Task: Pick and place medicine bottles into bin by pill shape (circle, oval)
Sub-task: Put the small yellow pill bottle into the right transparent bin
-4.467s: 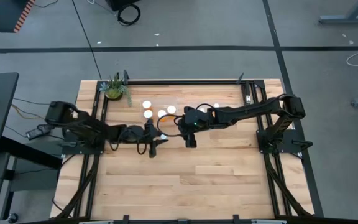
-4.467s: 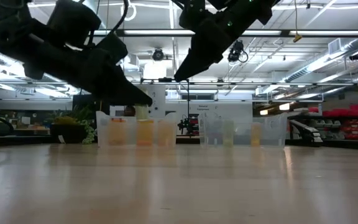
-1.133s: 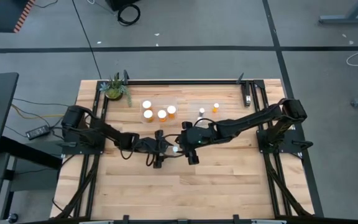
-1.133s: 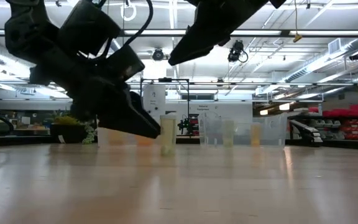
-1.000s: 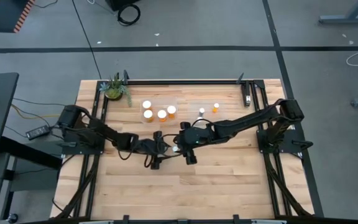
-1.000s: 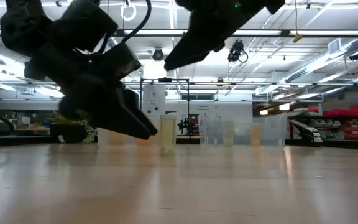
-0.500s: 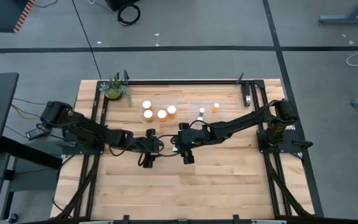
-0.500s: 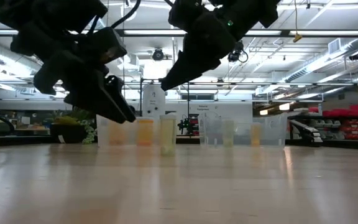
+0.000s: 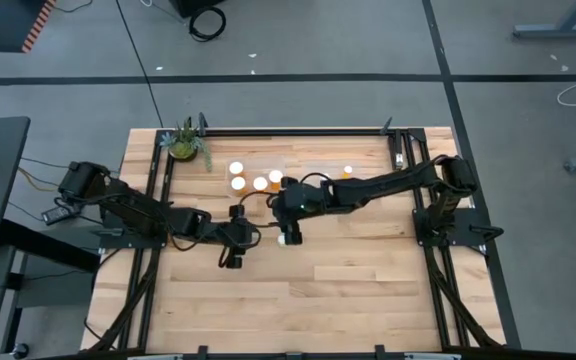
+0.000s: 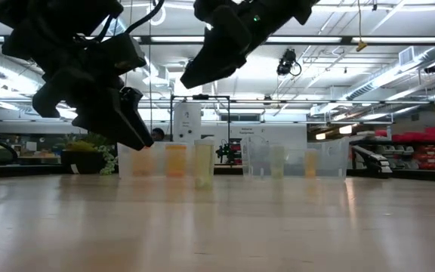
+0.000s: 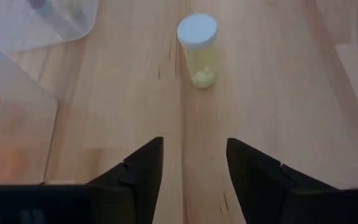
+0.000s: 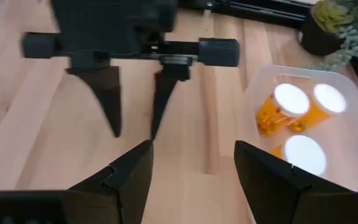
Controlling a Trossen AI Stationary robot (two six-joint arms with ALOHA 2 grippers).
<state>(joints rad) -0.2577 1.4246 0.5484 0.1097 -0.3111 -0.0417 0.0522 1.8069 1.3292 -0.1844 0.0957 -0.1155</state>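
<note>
Four capped bottles: four amber medicine bottles (image 9: 260,180) with white caps stand touching one another inside a clear bin (image 12: 347,84), toward the desk's far edge, left of its middle.
Second bin: a second clear bin (image 10: 293,160) stands beside the first, toward the far right; two smaller bottles (image 9: 347,172) stand in it.
Loose bottle: one pale bottle (image 11: 198,50) with a white cap stands upright on the bare desk (image 9: 348,290), near the centre, nearer the front edge than the bins, apart from both.
Left gripper: the left gripper (image 11: 191,171) hangs above the desk left of centre, fingers partly open and holding nothing; the loose bottle stands ahead of the gap, untouched.
Right gripper: the right gripper (image 12: 191,171) hangs over the desk's centre, just beside the loose bottle, fingers parted and empty. Its wrist view faces the left gripper and the first bin.
Potted plant: a small green plant (image 9: 185,143) sits at the far left corner.
</note>
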